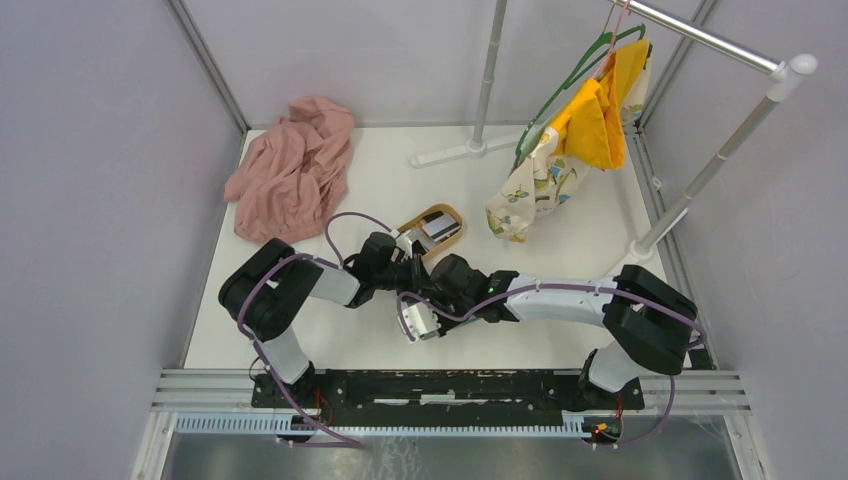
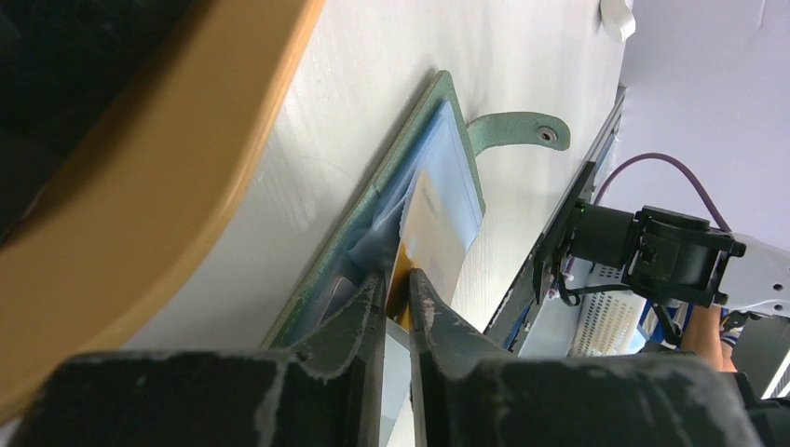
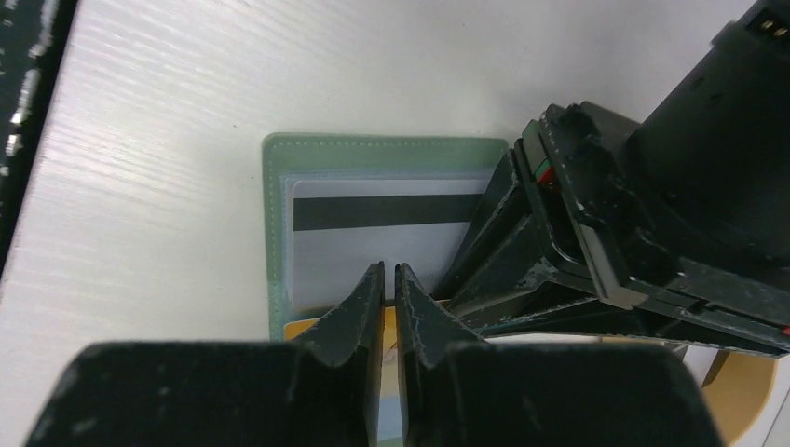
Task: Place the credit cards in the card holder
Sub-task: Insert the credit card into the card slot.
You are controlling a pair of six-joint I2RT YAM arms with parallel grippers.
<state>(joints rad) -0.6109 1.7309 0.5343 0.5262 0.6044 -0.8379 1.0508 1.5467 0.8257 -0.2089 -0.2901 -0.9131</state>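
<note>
On the white table [image 1: 560, 200], near the oval wooden tray [image 1: 455, 238], the card holder [image 3: 277, 233] lies open with a grey striped credit card [image 3: 373, 251] in its pocket. Over it, the right gripper [image 3: 388, 275] is clenched to a sliver. The left gripper [image 2: 398, 289] is narrowly parted astride a tan edge, and I can't tell if it grips.

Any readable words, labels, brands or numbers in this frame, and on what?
None can be read.
The grey-white card in the card holder shows only a black stripe, no lettering.
The hanging patterned cloth bears pictures, not words.
</note>
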